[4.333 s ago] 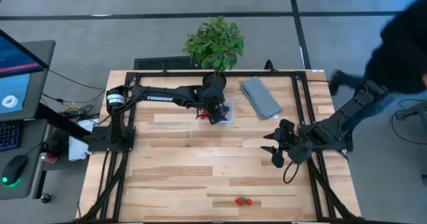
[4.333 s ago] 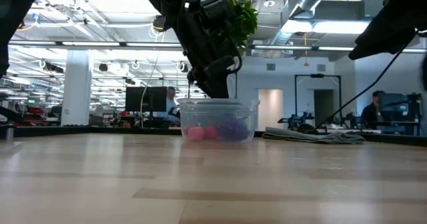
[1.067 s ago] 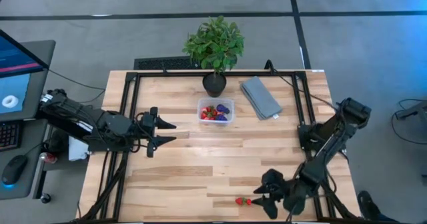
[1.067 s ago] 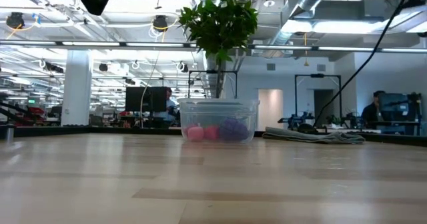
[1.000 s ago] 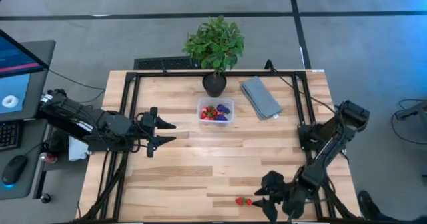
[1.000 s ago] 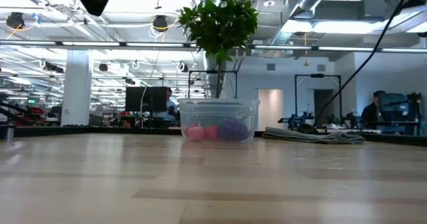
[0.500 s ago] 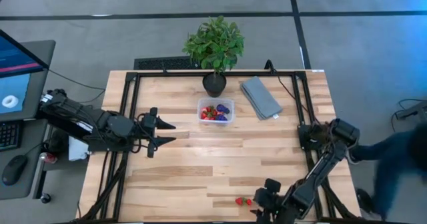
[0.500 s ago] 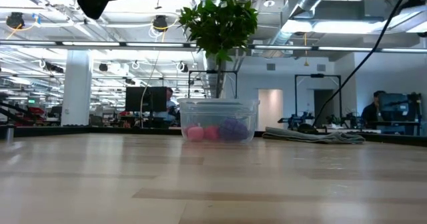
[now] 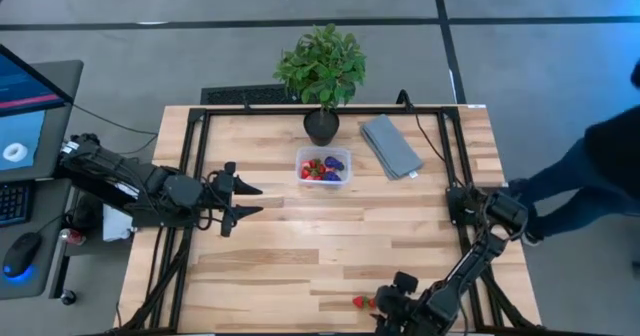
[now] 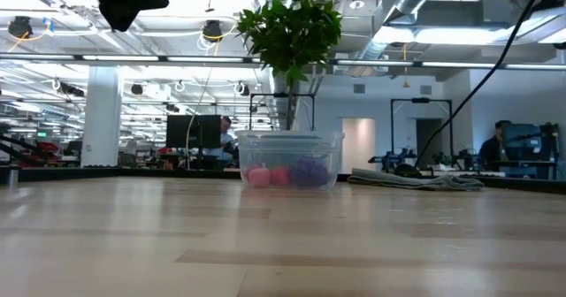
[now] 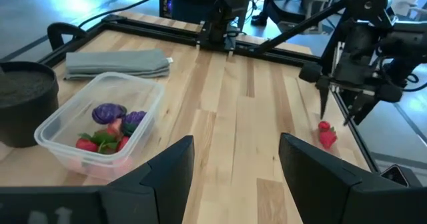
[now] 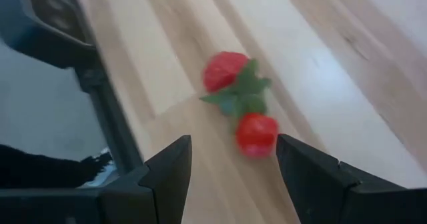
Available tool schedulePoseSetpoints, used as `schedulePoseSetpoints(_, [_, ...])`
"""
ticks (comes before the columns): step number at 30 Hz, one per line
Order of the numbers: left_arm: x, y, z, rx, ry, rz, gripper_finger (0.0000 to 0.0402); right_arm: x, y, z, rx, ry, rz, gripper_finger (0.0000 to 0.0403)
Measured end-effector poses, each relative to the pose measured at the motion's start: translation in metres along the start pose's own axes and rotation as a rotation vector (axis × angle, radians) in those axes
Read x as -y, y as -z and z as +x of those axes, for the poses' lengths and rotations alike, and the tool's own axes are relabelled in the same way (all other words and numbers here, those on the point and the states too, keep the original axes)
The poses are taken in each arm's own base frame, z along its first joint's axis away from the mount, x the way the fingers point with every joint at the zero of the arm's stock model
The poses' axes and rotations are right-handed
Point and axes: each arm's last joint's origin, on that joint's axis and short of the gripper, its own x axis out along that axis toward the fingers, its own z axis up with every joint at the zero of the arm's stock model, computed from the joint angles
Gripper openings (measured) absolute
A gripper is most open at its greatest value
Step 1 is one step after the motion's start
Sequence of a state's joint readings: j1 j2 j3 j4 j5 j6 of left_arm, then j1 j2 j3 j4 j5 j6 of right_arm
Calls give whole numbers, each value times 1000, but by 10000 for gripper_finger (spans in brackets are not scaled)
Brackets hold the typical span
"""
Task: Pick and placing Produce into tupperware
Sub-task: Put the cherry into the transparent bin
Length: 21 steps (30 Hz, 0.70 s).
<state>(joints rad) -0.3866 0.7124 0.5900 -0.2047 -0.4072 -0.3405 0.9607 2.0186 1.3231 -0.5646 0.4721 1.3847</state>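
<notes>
The clear tupperware (image 9: 324, 166) stands near the table's far side and holds several produce pieces, red strawberries and purple grapes (image 11: 110, 113). Two red strawberries with green tops (image 9: 365, 301) lie on the wood near the table's near edge; in the right wrist view they are (image 12: 237, 94). My right gripper (image 9: 382, 313) hangs just beside them, toward the near edge, open, fingers pointing down (image 11: 333, 117). It touches nothing. My left gripper (image 9: 258, 198) waits open at the table's left side, facing the tub (image 11: 100, 127).
A potted leafy plant (image 9: 322, 71) stands behind the tub in a black pot (image 9: 321, 126). A folded grey cloth (image 9: 390, 144) lies to the tub's right. A person (image 9: 590, 171) stands at the table's right edge. Black frame rails (image 9: 190, 156) run along the table's sides.
My right gripper has moved toward the table's near edge and a little left, closing in on the two strawberries, and its arm has stretched out lower. A person is still in view at the table's right edge. The produce and tub lie as before.
</notes>
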Motion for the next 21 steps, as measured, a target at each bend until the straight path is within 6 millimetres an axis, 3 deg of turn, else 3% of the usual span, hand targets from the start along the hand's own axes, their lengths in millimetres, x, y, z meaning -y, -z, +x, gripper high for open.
schedulePoseSetpoints(5, [0,1,0,-10,-3,5,210,7,-1,1,-12,62,-3,244])
schedulePoseSetpoints(21, [-1,2,0,-24,-2,10,210,7,-4,4,-81,40,-119,244])
